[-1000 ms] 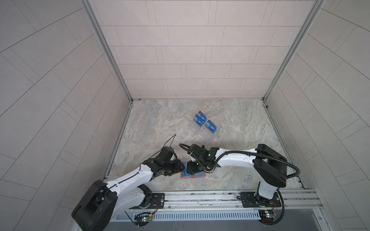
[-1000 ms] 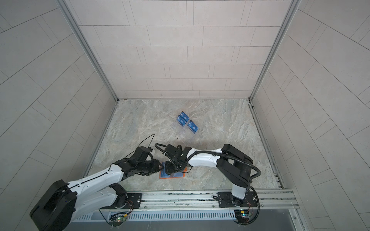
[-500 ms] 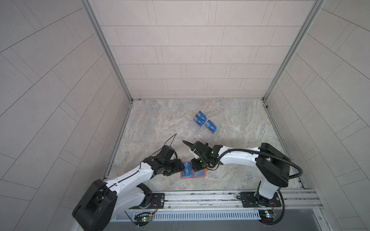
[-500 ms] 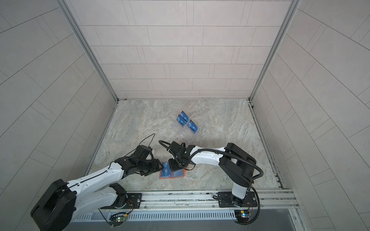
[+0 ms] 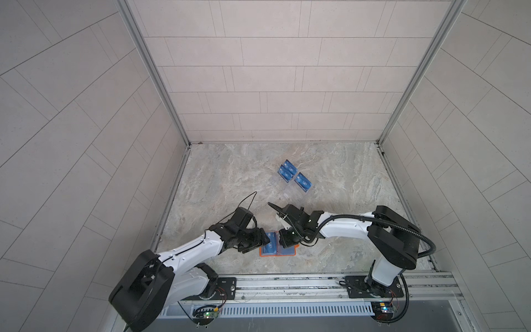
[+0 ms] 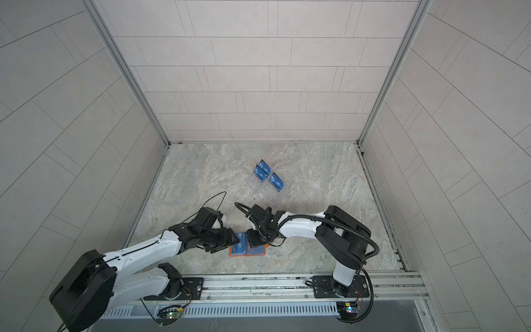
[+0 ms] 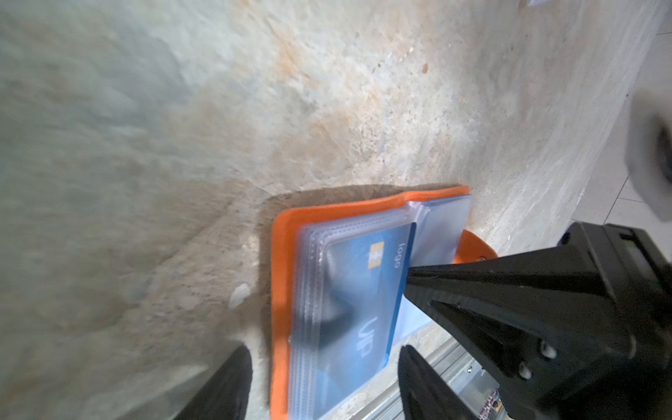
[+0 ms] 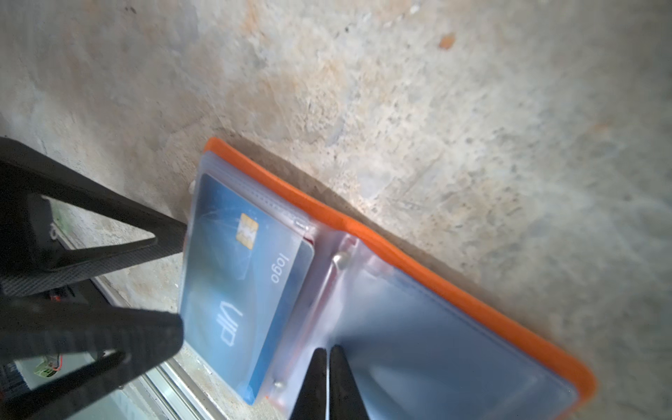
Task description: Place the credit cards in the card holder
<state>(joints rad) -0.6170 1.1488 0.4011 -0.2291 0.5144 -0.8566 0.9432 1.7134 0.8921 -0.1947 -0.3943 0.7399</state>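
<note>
I see the card holder lying open on the stone table. It is down at the 6 o'clock side, close to the metal rail. Its clear sleeves face up.

One blue card with white "VIP" on it sits in the top sleeve of the page on the 9 o'clock side. In the right wrist view, a thin strip of the card by the fold looks like it pokes out of the sleeve.

My left gripper is at the holder's 9 o'clock edge. Its two fingers stand wide apart, so it is open and holds nothing. The tips are right at the outer edge of that page.

My right gripper reaches in from the 3 o'clock side and sits over the middle fold. Its fingers are pressed tight together, so it is closed. I see nothing pinched between them. In the left wrist view its tip is right at the card's edge by the fold. I cannot tell if it really touches the card.

Three more blue cards are at 1 o'clock from the holder, near the middle of the table and well apart from both grippers. Two overlap and one lies just beside them. They seem to rest on a clear stand, which is hard to see.
</note>
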